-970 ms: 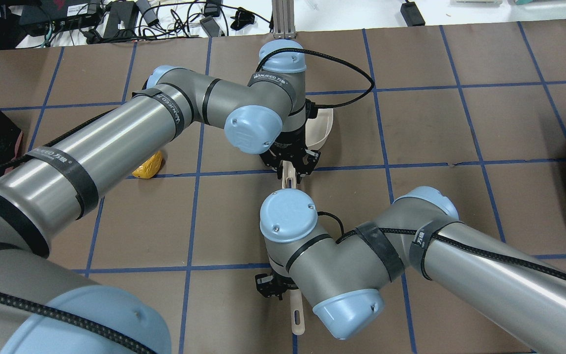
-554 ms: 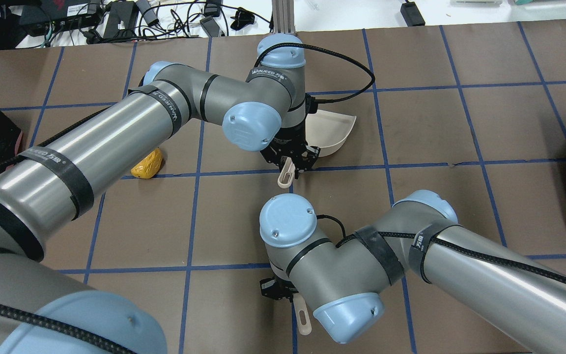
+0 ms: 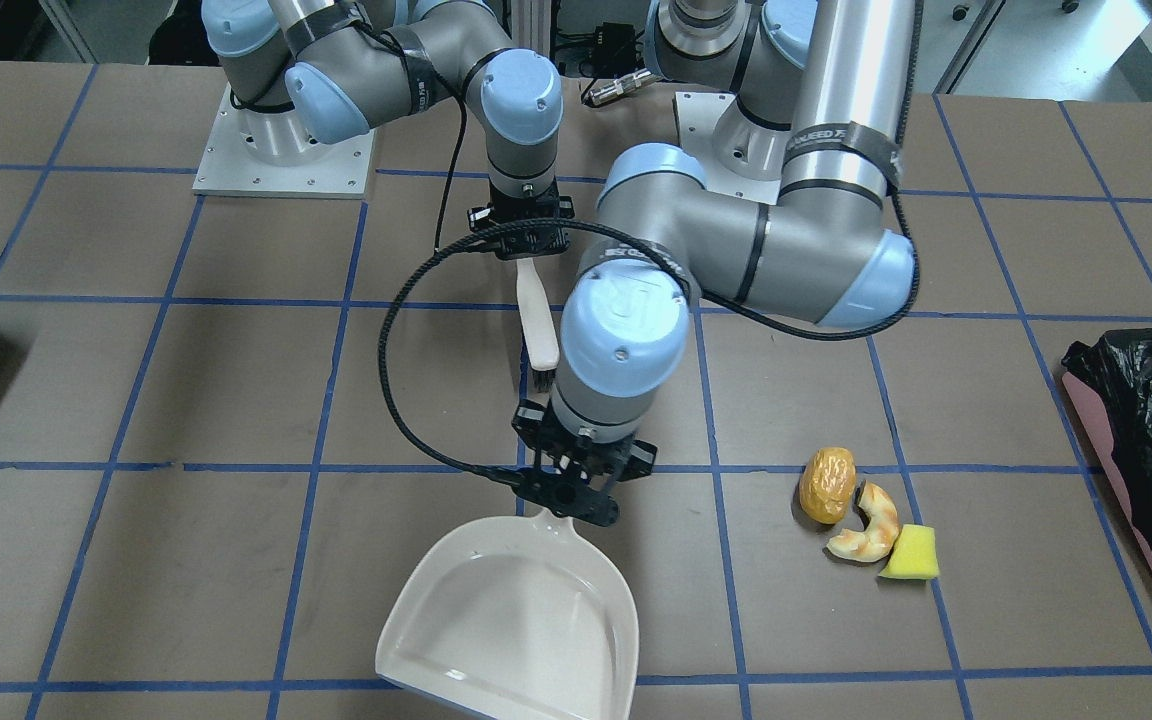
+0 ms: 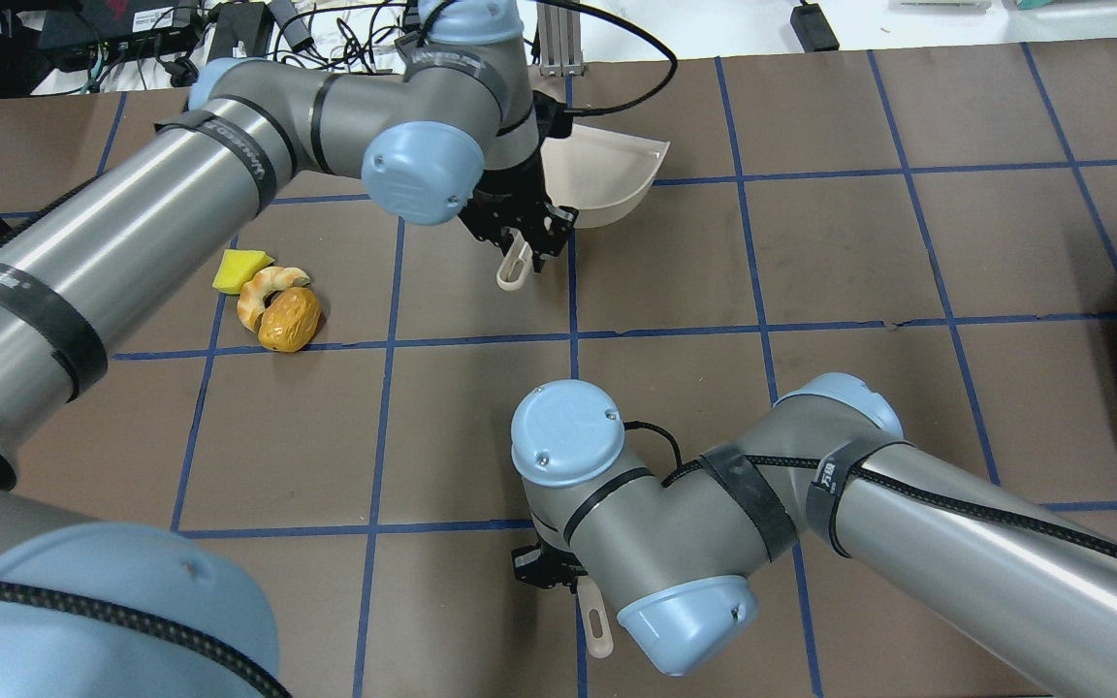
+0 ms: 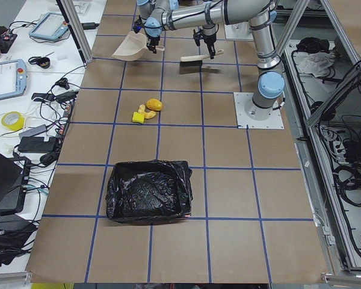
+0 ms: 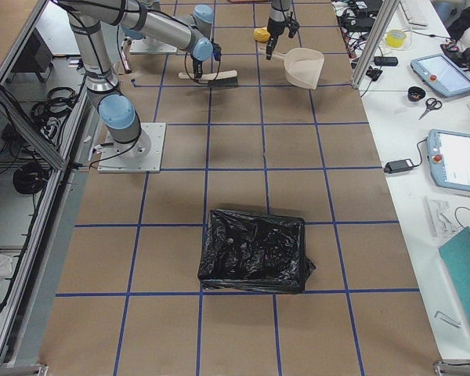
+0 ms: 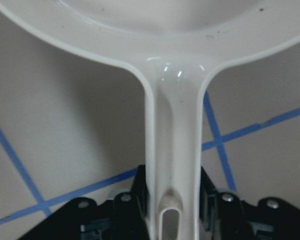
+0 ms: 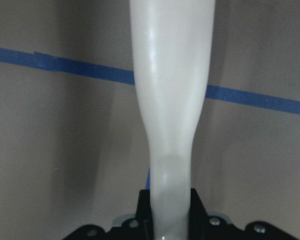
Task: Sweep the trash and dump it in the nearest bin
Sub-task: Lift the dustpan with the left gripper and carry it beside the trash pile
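left gripper (image 3: 576, 492): clamped on the dustpan (image 3: 511, 620) handle, as far as we see
right gripper (image 3: 526, 238): closed round the brush (image 3: 539, 325) handle
trash: orange lump (image 3: 827, 485), croissant piece (image 3: 868, 535) and yellow wedge (image 3: 910, 553) bunched together on the bench (image 3: 236, 400), well off to the left gripper's left, between it and the bin (image 3: 1101, 440)

WANJEED in white, black arm strap (image 3: 841, 140)

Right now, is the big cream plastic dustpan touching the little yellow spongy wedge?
Apart. The front-facing view shows brown table plainly between the cream plastic dustpan and the yellow spongy wedge.
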You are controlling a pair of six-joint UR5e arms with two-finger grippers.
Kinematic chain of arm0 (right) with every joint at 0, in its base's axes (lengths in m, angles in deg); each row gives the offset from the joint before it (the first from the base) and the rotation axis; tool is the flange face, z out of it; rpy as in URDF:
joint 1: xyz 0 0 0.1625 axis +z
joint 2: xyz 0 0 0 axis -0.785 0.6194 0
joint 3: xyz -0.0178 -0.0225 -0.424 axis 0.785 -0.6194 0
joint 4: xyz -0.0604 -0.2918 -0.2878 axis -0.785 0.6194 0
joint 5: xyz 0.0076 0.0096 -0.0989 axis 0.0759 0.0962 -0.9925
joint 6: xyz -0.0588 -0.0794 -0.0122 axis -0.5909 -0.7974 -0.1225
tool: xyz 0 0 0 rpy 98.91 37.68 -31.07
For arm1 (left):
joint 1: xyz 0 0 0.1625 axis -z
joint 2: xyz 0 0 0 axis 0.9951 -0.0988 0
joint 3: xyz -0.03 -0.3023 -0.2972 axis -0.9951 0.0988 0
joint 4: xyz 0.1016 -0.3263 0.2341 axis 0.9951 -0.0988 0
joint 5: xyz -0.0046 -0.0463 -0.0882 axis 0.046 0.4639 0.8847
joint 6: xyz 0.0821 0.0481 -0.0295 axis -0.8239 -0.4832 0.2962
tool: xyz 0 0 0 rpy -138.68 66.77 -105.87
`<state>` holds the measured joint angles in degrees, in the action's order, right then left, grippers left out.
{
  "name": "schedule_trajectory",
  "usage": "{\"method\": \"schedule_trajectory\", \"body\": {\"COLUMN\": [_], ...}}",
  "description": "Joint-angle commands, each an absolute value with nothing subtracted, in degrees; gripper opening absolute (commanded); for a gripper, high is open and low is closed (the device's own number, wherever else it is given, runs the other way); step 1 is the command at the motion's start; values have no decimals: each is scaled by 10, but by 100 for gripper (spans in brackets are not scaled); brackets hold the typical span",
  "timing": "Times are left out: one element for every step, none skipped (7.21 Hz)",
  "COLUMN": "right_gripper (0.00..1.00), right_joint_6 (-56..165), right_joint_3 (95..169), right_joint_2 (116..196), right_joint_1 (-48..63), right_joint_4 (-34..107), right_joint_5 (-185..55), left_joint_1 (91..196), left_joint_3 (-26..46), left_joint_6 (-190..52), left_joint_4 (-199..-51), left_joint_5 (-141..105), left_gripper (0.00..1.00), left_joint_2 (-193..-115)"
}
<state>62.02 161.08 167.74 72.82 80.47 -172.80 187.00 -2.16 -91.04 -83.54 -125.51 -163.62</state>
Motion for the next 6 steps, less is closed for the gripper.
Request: {"method": "schedule_trajectory", "body": {"right_gripper": [0,0,0,0,0,0], "right_joint_6": [621,632,640,640,636,631], "right_joint_3": [1602,1587,1568,1544,1511,1474], "right_joint_2": [1680,1679,1680,1677,1676,1676], "right_joint_1": [727,724,719,714,705,695], "right_joint_4": [802,791,766,751,722,692], "right_joint_5": [-1731,-1753,-1756,-1756,-1756,-1756], "left_joint_1": [1759,1706,1662,1622,1576,1535], "left_joint_3": [-56,-68,-72,-70,-68,-65], "left_joint_6": [-1051,-1130,-1192,-1269,-1362,-1470], "left_joint_4": [-873,-903,-922,-923,-921,-915], "left_joint_5": [-1258,-1259,-1285,-1308,-1325,-1339], "left_gripper": [0,0,0,0,0,0], "left_joint_2": [-1617,-1607,-1599,-1591,-1587,-1587]}}
